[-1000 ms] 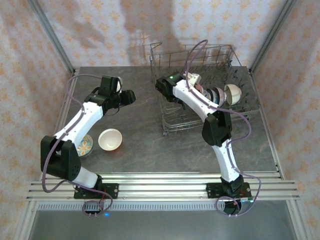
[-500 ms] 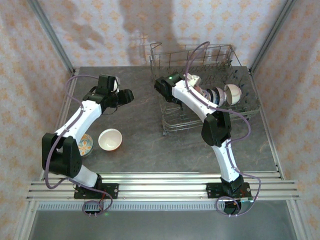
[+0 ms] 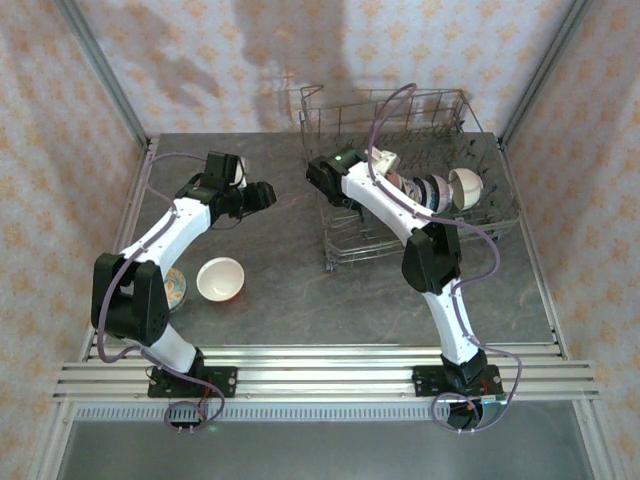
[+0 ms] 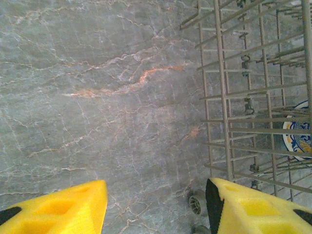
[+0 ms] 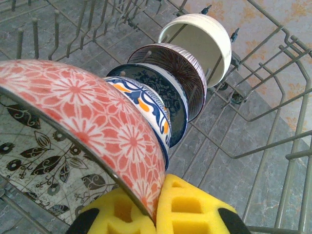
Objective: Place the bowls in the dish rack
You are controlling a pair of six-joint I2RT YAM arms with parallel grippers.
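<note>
Pinching red floral bowl (image 5: pixel 97 122) rim, right jaws clenched inside dish rack (image 5: pixel 258 148). Left jaws released, empty, over surface (image 4: pixel 97 97).

We look down on a grey stone-look table (image 3: pixel 270 300) closed in by papered walls (image 3: pixel 200 60).

The wallpaper we see is pale pink with small orange floral motifs, on the back and both sides. Slanting metal posts (image 3: pixel 100 70) mark the corners, and ribbed aluminium rails (image 3: pixel 320 365) run along the table's near edge. Soft, broad shadows (image 3: pixel 290 40) fall across the back wall. Close up, we find the tabletop crossed by fine white veins and one rust-coloured streak (image 4: pixel 146 75); the light is even and diffuse.
</note>
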